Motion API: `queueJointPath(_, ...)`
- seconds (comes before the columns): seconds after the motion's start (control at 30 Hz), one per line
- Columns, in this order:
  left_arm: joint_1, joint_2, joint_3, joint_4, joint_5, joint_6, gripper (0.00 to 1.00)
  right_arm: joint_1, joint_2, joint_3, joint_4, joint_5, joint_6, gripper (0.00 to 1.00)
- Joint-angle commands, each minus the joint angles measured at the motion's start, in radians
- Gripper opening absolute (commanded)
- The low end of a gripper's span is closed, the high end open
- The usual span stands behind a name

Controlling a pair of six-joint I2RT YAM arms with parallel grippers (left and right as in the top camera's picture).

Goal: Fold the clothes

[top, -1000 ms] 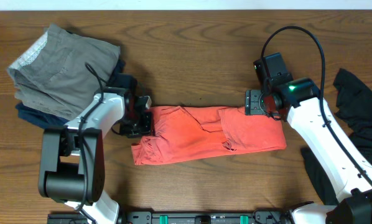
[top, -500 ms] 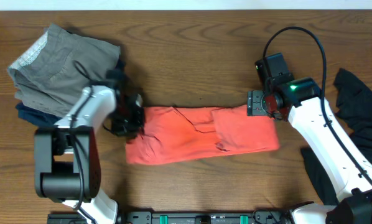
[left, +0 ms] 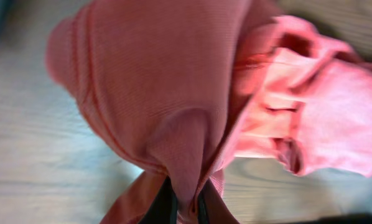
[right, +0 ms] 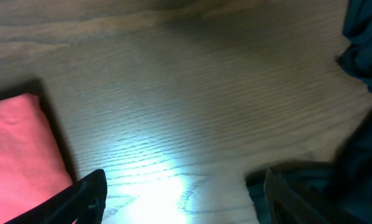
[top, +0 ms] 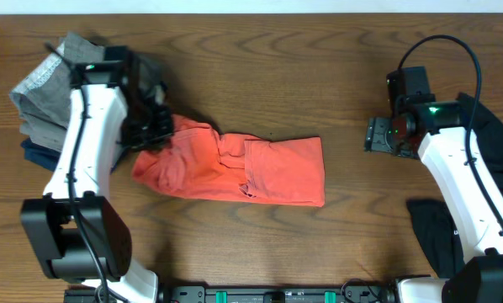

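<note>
1. the left gripper [left: 186, 204] is clenched on a bunched fold of the coral-red t-shirt [left: 161, 81]. in the left wrist view the cloth swells out from between the two dark fingertips [left: 166, 210] and drapes away from them.
2. from overhead, the left gripper [top: 155, 130] sits at the upper left edge of the coral-red t-shirt [top: 268, 168], where the fabric is gathered into a rumpled hump.
3. the shirt lies as a folded band across the middle of the table [top: 260, 59]. its left end is creased and puckered, and its right end is flat with a squared edge.
4. the right gripper [top: 371, 145] has its jaws spread and grasps nothing. in the right wrist view only bare wood shows between its fingers [right: 86, 196].
5. this gripper hangs well apart from the shirt's right edge. only a corner of the shirt [right: 18, 149] shows at the left of the right wrist view.
6. the black garment [top: 491, 135] lies crumpled at the table's right edge, partly under the right arm.
7. at the far left, the grey folded garment [top: 45, 97] rests on the navy folded garment [top: 34, 156], just beside the left gripper.
</note>
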Motion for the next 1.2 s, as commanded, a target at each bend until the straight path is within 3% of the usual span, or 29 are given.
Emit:
queueJointPath(0.0,-0.105,-0.021,0.067,-0.006,0.067,-0.061,0.06,-0.024,0.012,-0.004,-0.003,0.013,-0.036,0.78)
queueJointPath(0.3,-0.424,-0.018,0.092,0.179,0.077,-0.232,0.06,-0.029,0.075,-0.063,-0.003,0.012,-0.044,0.78)
queueJointPath(0.5,-0.592,0.015,0.091,0.282,0.013,-0.254,0.08,-0.027,0.140,-0.070,-0.008,-0.032,-0.044,0.78)
queueJointPath(1.0,-0.763,0.126,0.091,0.343,0.013,-0.268,0.08,-0.026,0.157,-0.070,-0.011,-0.036,-0.044,0.79)
queueJointPath(1.07,-0.765,0.126,0.091,0.343,0.014,-0.268,0.17,-0.026,0.157,-0.070,-0.011,-0.036,-0.044,0.79)
queueJointPath(1.17,-0.764,0.122,0.091,0.340,0.020,-0.264,0.40,-0.026,0.157,-0.070,-0.011,-0.036,-0.044,0.79)
